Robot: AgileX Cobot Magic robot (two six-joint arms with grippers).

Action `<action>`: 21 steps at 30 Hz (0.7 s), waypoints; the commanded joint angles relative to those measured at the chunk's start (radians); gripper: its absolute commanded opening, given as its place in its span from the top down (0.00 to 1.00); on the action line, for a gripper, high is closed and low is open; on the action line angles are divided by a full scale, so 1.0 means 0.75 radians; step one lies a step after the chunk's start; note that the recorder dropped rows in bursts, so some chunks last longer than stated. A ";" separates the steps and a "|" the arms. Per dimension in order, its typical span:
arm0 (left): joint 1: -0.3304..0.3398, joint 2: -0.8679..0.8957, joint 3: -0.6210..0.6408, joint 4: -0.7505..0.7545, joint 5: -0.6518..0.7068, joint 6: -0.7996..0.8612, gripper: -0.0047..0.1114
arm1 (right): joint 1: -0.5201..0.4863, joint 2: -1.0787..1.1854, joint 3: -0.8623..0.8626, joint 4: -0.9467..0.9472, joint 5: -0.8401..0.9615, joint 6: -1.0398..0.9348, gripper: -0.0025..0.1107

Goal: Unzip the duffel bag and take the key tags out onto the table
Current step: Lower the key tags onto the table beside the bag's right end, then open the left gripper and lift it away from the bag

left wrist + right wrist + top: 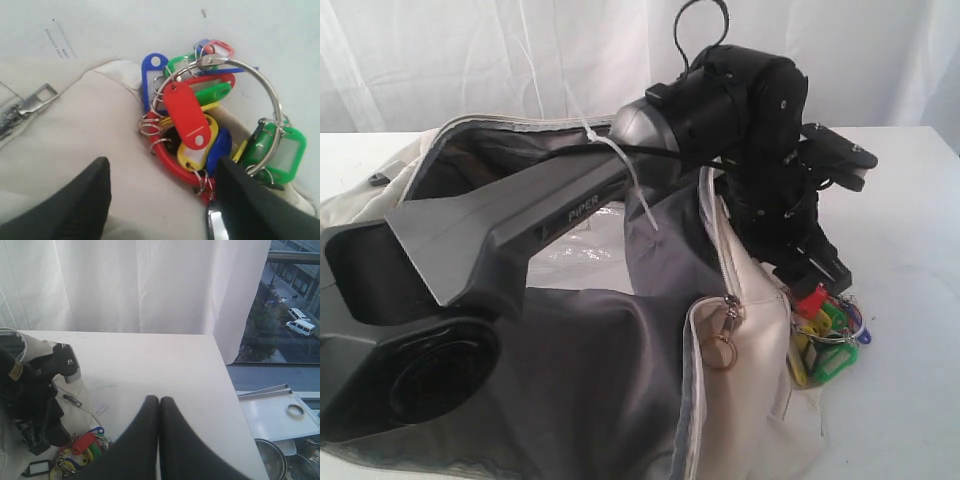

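The key tags [825, 335] lie in a bright bunch at the end of the duffel bag [750, 345], just outside its unzipped mouth. They lean against the cream side. Part of the bunch rests on a fold of fabric and the large ring reaches out over the white worktop [910, 300].

The left gripper [810, 275] hangs right above them with its jaws released and spread wide. Nothing is gripped, though one finger [240, 195] sits very close to the small rings. The step looks like letting go and clearing away. Done well, that means lifting straight up with the jaws wide, so no ring hooks on a finger and drags the bunch back toward the bag. If the tags must lie wholly on the worktop, a regrasp and a short carry away from the fabric would settle it.

The left arm stretches across the open bag, over the grey lining, with its wrist bent down. The right gripper [159, 402] is clenched on nothing, held above bare worktop well away from the bag.
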 commanded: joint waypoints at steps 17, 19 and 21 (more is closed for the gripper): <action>0.019 -0.464 -0.007 -0.189 0.088 0.031 0.48 | 0.003 -0.008 -0.008 -0.007 0.003 0.002 0.98; 0.019 -0.501 -0.007 -0.149 0.122 0.031 0.57 | 0.003 -0.008 -0.008 -0.007 0.003 0.002 0.98; 0.019 -0.548 0.011 -0.140 0.122 -0.012 0.70 | 0.003 -0.008 -0.008 -0.007 0.003 0.002 0.98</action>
